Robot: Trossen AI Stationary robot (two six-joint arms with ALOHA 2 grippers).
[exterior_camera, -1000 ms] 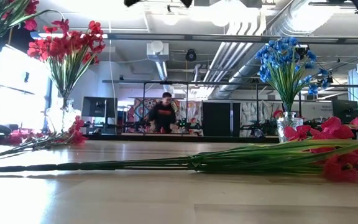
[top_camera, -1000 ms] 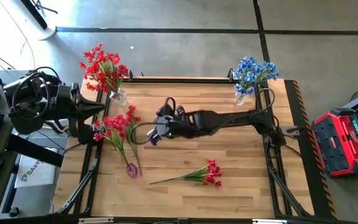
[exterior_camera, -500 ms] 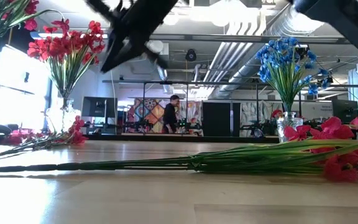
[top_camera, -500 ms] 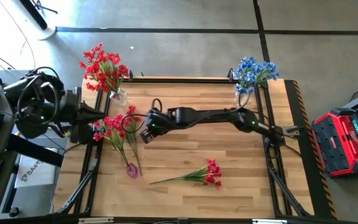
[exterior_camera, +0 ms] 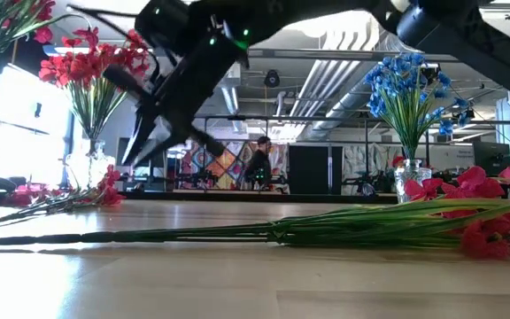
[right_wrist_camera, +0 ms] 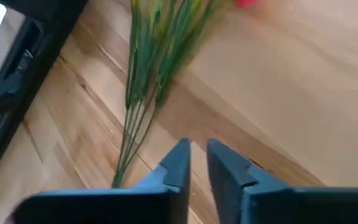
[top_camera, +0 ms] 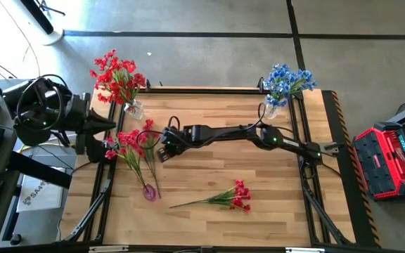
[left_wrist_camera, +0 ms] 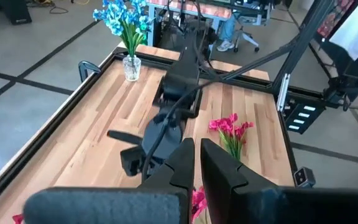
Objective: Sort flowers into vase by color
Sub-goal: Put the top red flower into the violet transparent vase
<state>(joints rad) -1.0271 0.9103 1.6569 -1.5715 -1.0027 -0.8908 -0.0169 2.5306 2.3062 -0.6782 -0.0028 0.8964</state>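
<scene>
Right gripper (top_camera: 162,150) stretched across the wooden table (top_camera: 259,211) toward the left side, hovering just beside a red spray (top_camera: 133,149) lying flat there; fingers (right_wrist_camera: 179,163) nearly pressed together, only a thin gap, nothing pinched. From its wrist camera, green stems (right_wrist_camera: 143,81) on bare planks. Left gripper (left_wrist_camera: 196,163) parked off the table's left edge, fingers likewise close together and empty. From above, another red spray (top_camera: 228,197) near the front edge, red flowers in a vase (top_camera: 133,109) at back left, blue flowers (top_camera: 284,81) in a vase at back right. From table height, a person (exterior_camera: 259,164) far behind.
</scene>
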